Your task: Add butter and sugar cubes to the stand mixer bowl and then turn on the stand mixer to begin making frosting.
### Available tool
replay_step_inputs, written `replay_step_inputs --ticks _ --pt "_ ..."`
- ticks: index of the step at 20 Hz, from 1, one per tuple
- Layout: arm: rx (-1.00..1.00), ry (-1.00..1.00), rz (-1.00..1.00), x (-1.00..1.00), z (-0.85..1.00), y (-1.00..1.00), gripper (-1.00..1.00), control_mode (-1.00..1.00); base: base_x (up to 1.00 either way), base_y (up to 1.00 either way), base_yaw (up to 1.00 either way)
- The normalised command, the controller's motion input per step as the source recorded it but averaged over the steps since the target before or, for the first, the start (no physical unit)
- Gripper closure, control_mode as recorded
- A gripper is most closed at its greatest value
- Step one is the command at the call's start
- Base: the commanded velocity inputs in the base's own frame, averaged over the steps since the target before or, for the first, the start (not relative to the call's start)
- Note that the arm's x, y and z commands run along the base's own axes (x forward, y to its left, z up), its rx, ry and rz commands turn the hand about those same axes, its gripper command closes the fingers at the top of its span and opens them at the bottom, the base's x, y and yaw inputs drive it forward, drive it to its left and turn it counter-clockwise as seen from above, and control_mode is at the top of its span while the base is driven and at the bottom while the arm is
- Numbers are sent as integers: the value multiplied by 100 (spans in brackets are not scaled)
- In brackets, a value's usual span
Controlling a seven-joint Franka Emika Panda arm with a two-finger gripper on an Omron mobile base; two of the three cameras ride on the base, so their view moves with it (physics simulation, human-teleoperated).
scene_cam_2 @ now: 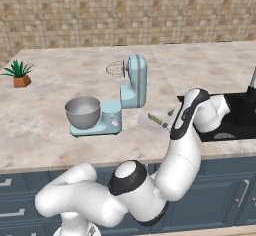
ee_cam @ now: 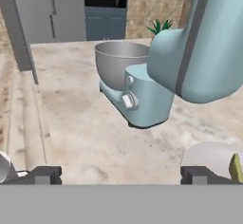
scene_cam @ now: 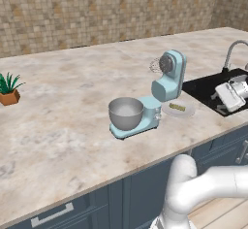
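Presently the gripper (ee_cam: 121, 175) is hanging low over the counter (scene_cam: 63, 126) beside the sink (scene_cam: 206, 89), with its fingers (ee_cam: 45, 174) standing wide apart and holding nothing. In the hand view the tips are framing bare counter, with the plate (ee_cam: 213, 156) just ahead at the lower right and the butter (ee_cam: 235, 167) showing at the frame edge. The hand is evidently lined up low and level so that it can reach the stick from the side; that is a judgement, not an observation.

The plate (scene_cam: 178, 108) is sitting just beside the mixer (scene_cam: 167, 85), between it and the sink, and is carrying the butter (scene_cam: 177, 107); whether sugar cubes are lying with it cannot be told at this size. The stick is therefore lying within short reach of the bowl (scene_cam: 126, 112).

The bowl is seated on the mixer's flat base, and its inside is appearing bare, so neither ingredient is judged loaded yet. The head is tilted back with the whisk (scene_cam: 155, 66) raised clear of the bowl, which is leaving the rim open for loading from above. The knob (ee_cam: 128, 101) on the pedestal is facing the hand.

Farther off, a potted plant (scene_cam: 8, 90) is standing well apart at the counter's far left.
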Motion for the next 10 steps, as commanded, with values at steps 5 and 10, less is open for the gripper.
replay_step_inputs --ticks 5,10 --pt "-2 0 -24 5 -4 49 -100 -100 0 0 0" --pt "0 -3 -13 10 -3 3 -100 -100 0 0 0"
